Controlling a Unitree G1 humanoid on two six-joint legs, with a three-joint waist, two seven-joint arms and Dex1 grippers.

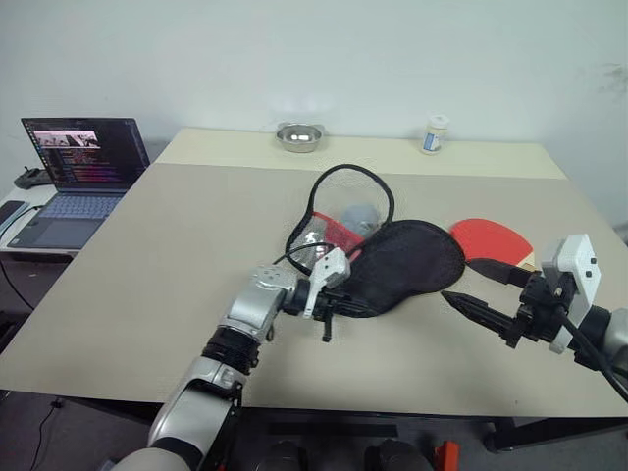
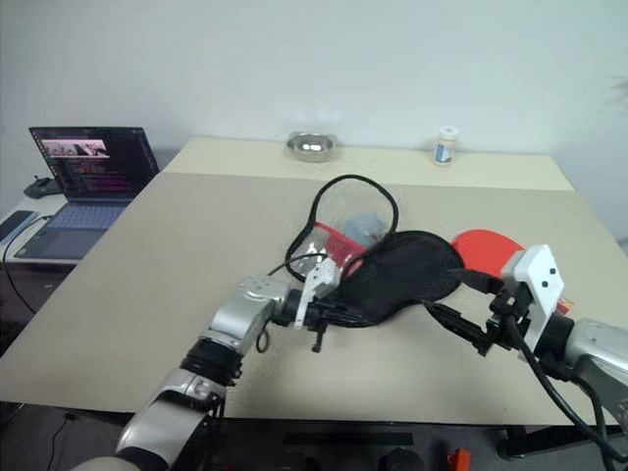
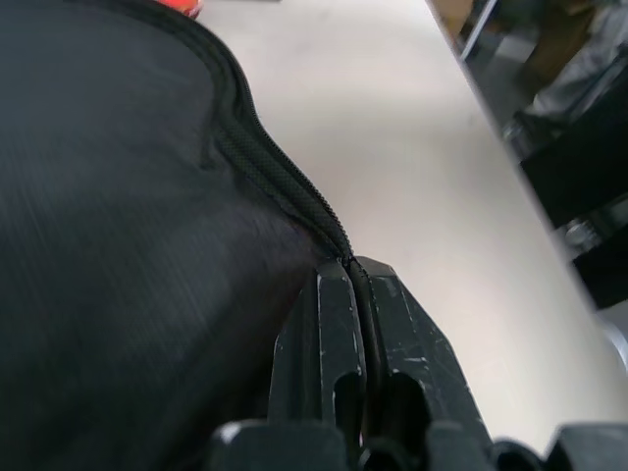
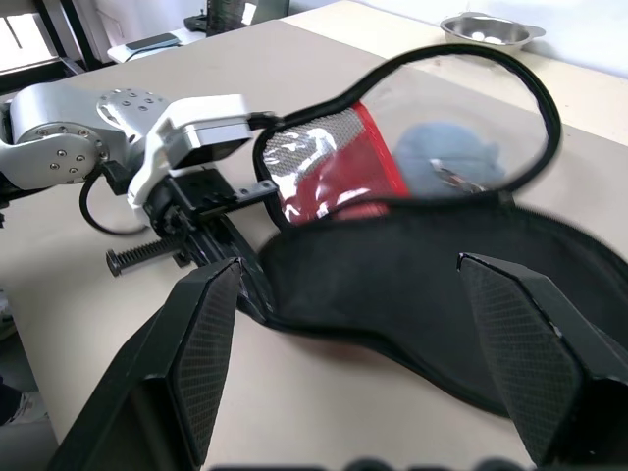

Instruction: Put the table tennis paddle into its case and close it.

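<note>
- The left hand is pinched together on the zipper edge of the case, at its narrow end. It grips only a thin strip of fabric and zipper. My judgement is that a sideways tug could pull the edge out from between the fingers.
- The case lies on the desk with its mouth gaping, one flap standing up in a loop and the black side spread flat. The fabric is soft, so the opening could sag shut if the left hand lifts or twists it.
- The paddle lies on the desk just behind the case, toward the right, its red face partly hidden by the black fabric. Whether it touches the case I cannot tell.
- The right hand hangs over the desk near the case's wide end, fingers spread apart and holding nothing. Reaching for the paddle, it could catch the case and drag it.
- If the case slides while the left hand holds on, the mouth may turn away from the paddle and make insertion awkward.
- The raised flap could fold under the paddle as it enters, leaving the zipper edges mismatched for closing.
</note>
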